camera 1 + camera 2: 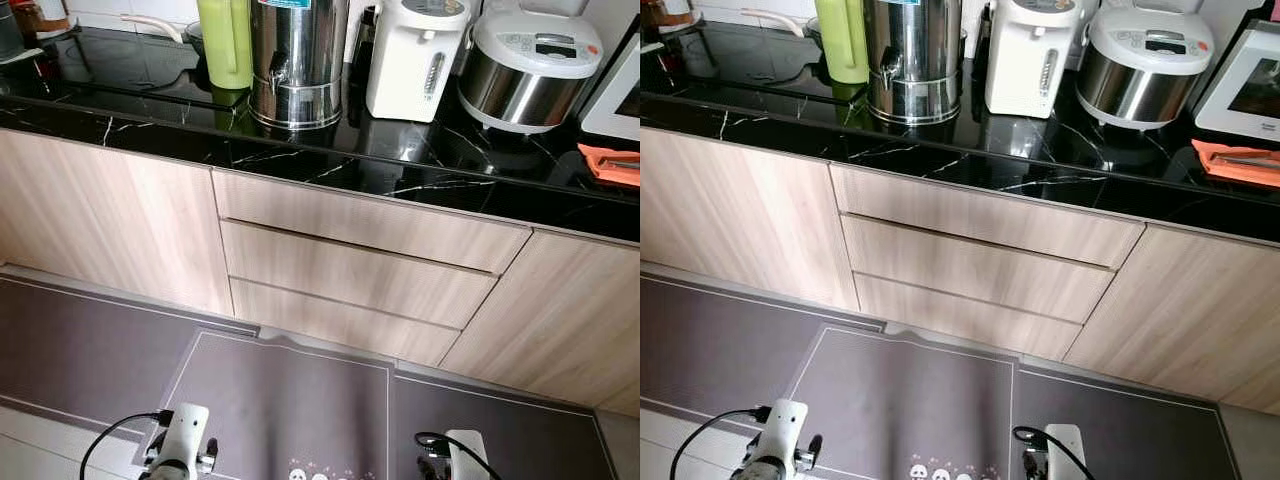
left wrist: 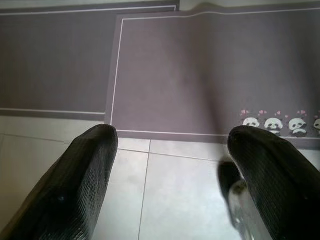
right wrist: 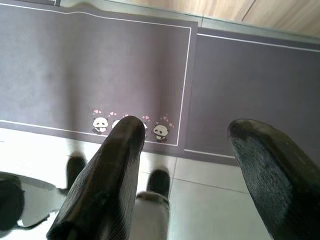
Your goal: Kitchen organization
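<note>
A black marble-veined counter (image 1: 330, 165) runs across the upper part of the head views, and the things to be organised are ranged along it: a green jug (image 1: 226, 42) at upper left, a steel urn (image 1: 296, 62) with a small tap just right of it, a white electric kettle-pot (image 1: 414, 57) at upper centre, a rice cooker (image 1: 527, 66) at upper right, and an orange cloth (image 1: 610, 163) at the right edge. Below the counter three wooden drawers (image 1: 350, 270) are seen, closed, at frame centre.

The urn is judged heavy if filled, stiff and slippery on its polished wall; a hold at its base ring or side would suit better than the tap. The jug is judged light plastic, best taken round its body. The kettle-pot and cooker are judged bulky, smooth-shelled, and better gripped at their handles. The cloth is judged soft and easily pinched.

A blue label is seen at the urn's top edge, but no writing can be read; a row of pandas is printed on the grey floor mat (image 3: 100, 70).

The left gripper (image 2: 170, 165) and right gripper (image 3: 195, 165) hang low over mat and tiles, both with fingers spread wide and nothing held
</note>
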`<state>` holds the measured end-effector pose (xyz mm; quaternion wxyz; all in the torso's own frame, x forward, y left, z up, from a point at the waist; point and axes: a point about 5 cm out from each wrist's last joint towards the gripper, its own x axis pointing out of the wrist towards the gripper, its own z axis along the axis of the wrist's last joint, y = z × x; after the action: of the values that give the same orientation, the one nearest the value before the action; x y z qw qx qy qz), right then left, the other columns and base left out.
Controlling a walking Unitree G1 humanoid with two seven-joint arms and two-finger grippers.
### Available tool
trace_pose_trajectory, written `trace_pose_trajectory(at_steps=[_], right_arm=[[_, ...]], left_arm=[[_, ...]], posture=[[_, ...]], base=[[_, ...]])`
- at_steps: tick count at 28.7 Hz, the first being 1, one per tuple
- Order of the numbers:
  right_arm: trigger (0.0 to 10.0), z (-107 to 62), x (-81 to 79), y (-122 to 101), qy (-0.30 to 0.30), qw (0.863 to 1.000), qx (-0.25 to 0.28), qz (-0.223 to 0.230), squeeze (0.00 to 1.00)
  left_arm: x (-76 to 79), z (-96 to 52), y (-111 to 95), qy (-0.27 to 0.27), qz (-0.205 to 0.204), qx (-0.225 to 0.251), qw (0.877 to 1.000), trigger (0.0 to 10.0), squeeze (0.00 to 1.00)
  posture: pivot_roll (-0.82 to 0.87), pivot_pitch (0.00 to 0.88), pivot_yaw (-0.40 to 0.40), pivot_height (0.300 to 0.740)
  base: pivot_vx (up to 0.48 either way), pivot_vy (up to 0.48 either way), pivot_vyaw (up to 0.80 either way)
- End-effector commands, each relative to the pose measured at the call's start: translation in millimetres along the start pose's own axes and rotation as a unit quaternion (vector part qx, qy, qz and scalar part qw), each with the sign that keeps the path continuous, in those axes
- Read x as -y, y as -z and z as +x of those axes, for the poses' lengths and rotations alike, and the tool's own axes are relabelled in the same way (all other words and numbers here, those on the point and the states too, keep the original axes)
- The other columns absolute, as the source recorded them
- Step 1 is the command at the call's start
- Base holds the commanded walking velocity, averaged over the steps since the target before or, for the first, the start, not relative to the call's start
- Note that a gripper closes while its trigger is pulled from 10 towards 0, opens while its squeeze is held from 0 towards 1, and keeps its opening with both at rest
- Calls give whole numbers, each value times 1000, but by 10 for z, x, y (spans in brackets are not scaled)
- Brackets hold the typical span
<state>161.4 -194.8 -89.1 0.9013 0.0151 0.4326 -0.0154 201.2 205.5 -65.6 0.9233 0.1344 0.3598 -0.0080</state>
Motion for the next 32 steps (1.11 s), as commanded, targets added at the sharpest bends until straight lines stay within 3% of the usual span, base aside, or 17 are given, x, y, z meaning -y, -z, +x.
trace_pose_trajectory(at_steps=[1, 11, 30, 32], right_arm=[[10000, -3, -28, 30, -1, 1000, -6, 7, 0], [10000, -2, -30, 29, -1, 1000, -6, 8, 0], [10000, 1, -38, 32, 1, 1000, -8, 12, 0], [10000, -2, -47, 47, 0, 1000, -11, 11, 0]], left_arm=[[-32, -3, 12, -2, 4, -2, 1000, 10000, 0], [-35, -3, 12, -2, 4, -2, 1000, 10000, 0], [11, 2, -16, 16, 28, 7, 999, 10000, 0], [35, -4, 0, 19, 52, 6, 998, 10000, 0]], posture=[[139, 11, -46, 740], [141, 10, -46, 740], [143, 10, -41, 740], [143, 10, -41, 740]], base=[[0, 480, 0], [0, 480, 0], [0, 0, 0], [0, -437, 0]])
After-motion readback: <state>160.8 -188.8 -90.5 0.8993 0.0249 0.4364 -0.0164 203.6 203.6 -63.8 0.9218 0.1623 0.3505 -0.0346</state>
